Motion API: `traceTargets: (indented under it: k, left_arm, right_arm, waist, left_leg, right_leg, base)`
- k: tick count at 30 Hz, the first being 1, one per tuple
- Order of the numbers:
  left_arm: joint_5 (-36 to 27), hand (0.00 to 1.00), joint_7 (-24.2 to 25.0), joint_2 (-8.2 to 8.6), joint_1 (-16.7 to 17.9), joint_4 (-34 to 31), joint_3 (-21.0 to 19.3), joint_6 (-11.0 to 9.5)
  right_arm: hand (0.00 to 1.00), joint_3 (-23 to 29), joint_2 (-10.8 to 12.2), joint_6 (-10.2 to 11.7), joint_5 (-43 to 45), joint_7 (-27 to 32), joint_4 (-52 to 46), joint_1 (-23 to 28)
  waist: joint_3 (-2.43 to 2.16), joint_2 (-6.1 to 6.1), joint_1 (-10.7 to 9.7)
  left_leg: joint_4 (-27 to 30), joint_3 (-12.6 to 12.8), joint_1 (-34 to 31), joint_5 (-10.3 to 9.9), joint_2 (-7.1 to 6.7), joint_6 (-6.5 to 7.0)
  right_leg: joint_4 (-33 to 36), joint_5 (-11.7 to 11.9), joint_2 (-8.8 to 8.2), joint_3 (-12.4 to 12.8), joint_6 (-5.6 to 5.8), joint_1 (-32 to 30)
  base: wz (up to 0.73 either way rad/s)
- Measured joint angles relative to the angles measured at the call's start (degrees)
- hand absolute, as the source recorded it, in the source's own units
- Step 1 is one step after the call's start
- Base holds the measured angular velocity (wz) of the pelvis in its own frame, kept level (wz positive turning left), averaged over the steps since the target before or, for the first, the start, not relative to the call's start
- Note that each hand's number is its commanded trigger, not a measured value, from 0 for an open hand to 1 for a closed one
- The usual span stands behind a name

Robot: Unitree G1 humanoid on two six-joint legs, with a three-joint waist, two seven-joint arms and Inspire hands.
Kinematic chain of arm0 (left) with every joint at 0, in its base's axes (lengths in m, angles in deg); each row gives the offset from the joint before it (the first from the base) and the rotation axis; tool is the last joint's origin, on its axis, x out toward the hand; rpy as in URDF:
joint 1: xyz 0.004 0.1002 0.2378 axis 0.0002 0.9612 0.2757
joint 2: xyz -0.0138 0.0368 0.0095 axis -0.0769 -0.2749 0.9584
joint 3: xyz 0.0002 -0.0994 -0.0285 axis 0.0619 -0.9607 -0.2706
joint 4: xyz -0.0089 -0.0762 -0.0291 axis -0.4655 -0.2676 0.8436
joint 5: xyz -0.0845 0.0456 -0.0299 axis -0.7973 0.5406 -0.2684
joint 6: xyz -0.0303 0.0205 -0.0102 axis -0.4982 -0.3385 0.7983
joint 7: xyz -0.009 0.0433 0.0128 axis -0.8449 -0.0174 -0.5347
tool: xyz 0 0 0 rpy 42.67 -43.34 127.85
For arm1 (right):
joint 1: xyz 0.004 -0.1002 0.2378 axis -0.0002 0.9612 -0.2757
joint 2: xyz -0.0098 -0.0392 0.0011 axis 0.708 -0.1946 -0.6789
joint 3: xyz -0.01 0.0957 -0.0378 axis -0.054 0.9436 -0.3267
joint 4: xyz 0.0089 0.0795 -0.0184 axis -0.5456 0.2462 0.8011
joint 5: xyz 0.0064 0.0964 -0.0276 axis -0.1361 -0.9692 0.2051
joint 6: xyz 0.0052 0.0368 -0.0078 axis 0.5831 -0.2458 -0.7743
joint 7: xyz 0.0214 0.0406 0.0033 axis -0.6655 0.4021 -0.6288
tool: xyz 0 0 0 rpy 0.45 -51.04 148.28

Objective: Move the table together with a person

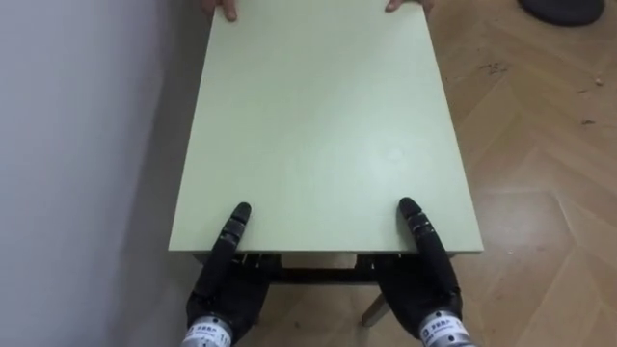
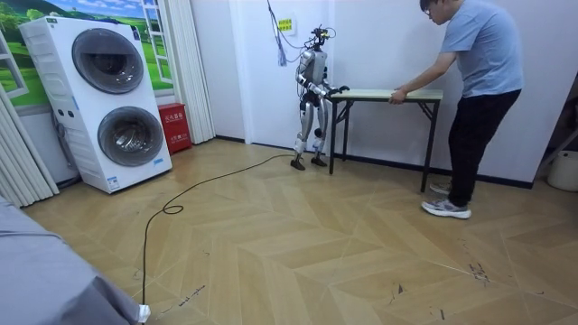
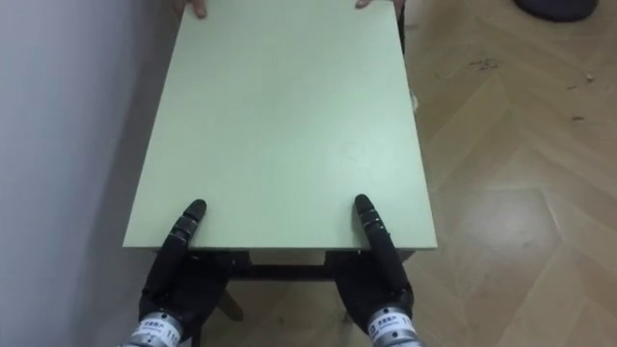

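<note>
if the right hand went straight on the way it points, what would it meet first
The right hand points along the tabletop, and the way looks free up to the far edge. There it would probably meet the person's hand on that edge, or pass just inside it.

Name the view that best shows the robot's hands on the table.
The left eye view: left hand and right hand appear close up at the table's near edge, partly tucked beneath it. The right eye view shows much the same. The room view shows them from afar, at the table end opposite the person.
</note>
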Motion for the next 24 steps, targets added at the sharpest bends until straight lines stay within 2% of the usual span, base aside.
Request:
traceTargets:
  k: [3,4,6,7,8,9,10,11,12,15,16,17,24]
  left_arm:
    - [0.0,1.00,-0.3,-0.04,-0.2,0.0,0.2,0.0]
    - [0.0,1.00,-0.3,0.07,-0.2,0.0,0.2,0.0]
    - [0.1,1.00,-0.3,0.16,-0.3,0.1,0.0,0.4]
    - [0.2,1.00,-0.3,0.30,-0.4,0.2,-0.1,0.7]
    - [0.2,1.00,-0.3,0.42,-0.6,0.5,-0.2,0.9]
    - [0.2,1.00,-0.3,0.44,-0.9,0.7,-0.2,0.9]
    - [0.2,1.00,-0.3,0.40,-1.1,1.0,-0.2,1.3]
    - [0.2,1.00,-0.3,0.52,-1.2,1.5,-0.3,1.7]
    - [0.2,1.00,-0.3,0.67,-1.2,1.8,-0.2,1.9]
    - [0.2,1.00,-0.3,0.75,-1.0,2.0,-0.4,2.9]
    - [0.5,1.00,-0.3,0.74,-1.0,2.1,-0.4,3.0]
    - [0.8,1.00,-0.3,0.68,-1.1,2.1,-0.4,3.0]
    - [1.5,1.00,-0.1,0.99,-1.0,4.1,-0.5,2.9]
  right_arm:
    - [1.00,0.1,0.0,0.0,0.0,0.2,0.0,0.0]
    - [1.00,0.2,0.0,0.1,0.0,0.2,0.0,0.0]
    - [1.00,0.4,0.0,-0.1,0.0,0.3,0.0,0.1]
    - [1.00,0.6,0.0,-0.3,0.0,0.4,0.0,0.1]
    - [1.00,0.9,0.1,-0.6,0.0,0.6,0.0,0.0]
    - [1.00,1.4,0.1,-1.0,0.0,0.6,0.0,0.0]
    - [1.00,1.9,0.1,-1.6,0.0,0.7,0.0,0.1]
    - [1.00,2.2,0.2,-1.9,0.1,0.8,0.0,0.2]
    - [1.00,2.2,0.1,-1.9,0.1,0.8,0.1,0.5]
    - [1.00,2.2,0.1,-1.9,-0.1,0.8,0.1,0.7]
    - [1.00,2.3,0.3,-1.9,-0.1,0.8,0.1,1.0]
    - [1.00,2.3,0.4,-1.9,-0.1,0.8,0.2,1.2]
    - [1.00,2.0,0.6,-1.4,0.1,0.7,2.0,1.3]
  waist:
    - [0.08,0.27,-0.4]
    - [0.15,0.42,-0.7]
    - [0.14,0.59,-0.8]
    - [0.14,0.96,-0.8]
    - [0.17,1.25,-0.7]
    - [0.22,1.44,-0.6]
    - [0.23,1.60,-0.5]
    - [0.24,1.78,-0.7]
    - [0.14,1.92,-0.8]
    - [0.14,1.92,-1.7]
    - [0.13,1.88,-2.7]
    - [0.13,1.84,-3.2]
    - [0.21,1.16,-1.9]
  left_leg:
    - [0.0,1.4,0.0,-0.1,0.10,0.21]
    - [0.1,2.1,0.0,-0.3,0.12,0.45]
    - [0.1,1.8,0.2,-0.6,0.11,0.95]
    - [0.1,1.2,0.4,-0.7,0.17,1.08]
    - [0.0,0.6,0.5,-0.7,0.13,1.17]
    - [-0.1,0.5,0.5,-0.7,0.11,1.17]
    - [-0.3,0.5,0.5,-0.7,-0.04,1.17]
    - [-0.4,0.4,0.9,-0.7,-0.36,1.15]
    - [-0.8,0.4,1.3,-0.7,-0.42,1.13]
    - [-1.9,5.5,1.9,-0.7,0.47,1.12]
    - [-2.8,8.6,2.4,-0.7,1.16,1.21]
    - [-3.2,9.6,2.8,-0.7,1.34,1.31]
    - [-5.4,10.3,6.0,-0.8,1.09,2.06]
  right_leg:
    - [1.3,-0.2,-0.30,0.0,0.26,-0.3]
    - [2.3,-0.4,-0.48,0.0,0.66,-0.4]
    - [4.4,-0.9,-0.80,0.5,1.44,-1.4]
    - [6.1,-1.6,-0.88,1.6,1.64,-3.0]
    - [5.6,-2.8,-0.83,3.9,1.41,-4.0]
    - [4.7,-3.0,-0.69,4.7,1.19,-4.7]
    - [2.9,-2.7,-0.75,5.4,1.01,-6.5]
    - [2.4,-0.9,-0.69,5.8,-0.15,-7.9]
    - [3.0,-0.8,-0.77,5.3,-0.09,-7.7]
    - [2.8,-0.8,-0.70,3.6,-0.27,-6.0]
    - [2.8,-0.8,-0.68,3.1,-0.28,-5.5]
    - [2.8,-0.8,-0.61,3.3,-0.26,-5.1]
    - [0.7,-0.6,-0.65,3.4,-0.05,-2.3]
  base:
    - [0.13]
    - [0.15]
    - [0.05]
    - [-0.08]
    - [-0.07]
    - [-0.04]
    - [0.10]
    - [0.17]
    - [0.13]
    - [0.26]
    - [0.43]
    - [0.30]
    - [-0.08]
